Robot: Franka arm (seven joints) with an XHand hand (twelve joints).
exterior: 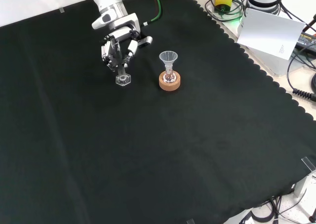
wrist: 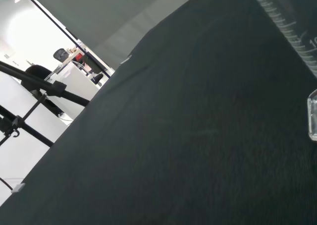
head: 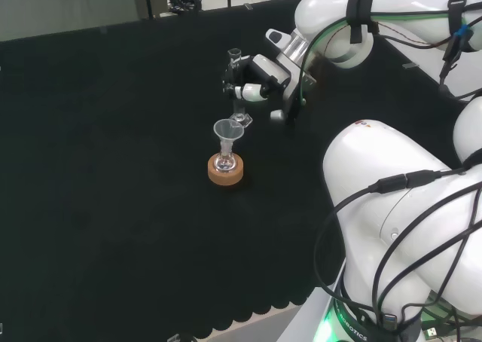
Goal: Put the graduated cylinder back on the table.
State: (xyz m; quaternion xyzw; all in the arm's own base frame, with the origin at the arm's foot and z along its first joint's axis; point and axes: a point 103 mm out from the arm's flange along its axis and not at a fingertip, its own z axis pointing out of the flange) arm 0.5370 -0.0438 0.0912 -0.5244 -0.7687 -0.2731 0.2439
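Note:
The clear glass graduated cylinder (head: 236,86) stands about upright, its hexagonal foot (exterior: 122,80) at or just above the black cloth. The black and white hand (exterior: 118,47) has its fingers curled round the cylinder's tube (exterior: 118,61). In the head view the hand (head: 252,82) sits behind and to the right of a small flask. The wrist view shows the cylinder's marked wall (wrist: 285,24) close by, with cloth beyond it.
A small clear flask with a glass funnel (head: 227,133) in its neck stands on a cork ring (head: 227,172), close to the cylinder; in the front view the cork ring (exterior: 169,82) lies right of the foot. Black cloth (exterior: 148,150) spreads wide around.

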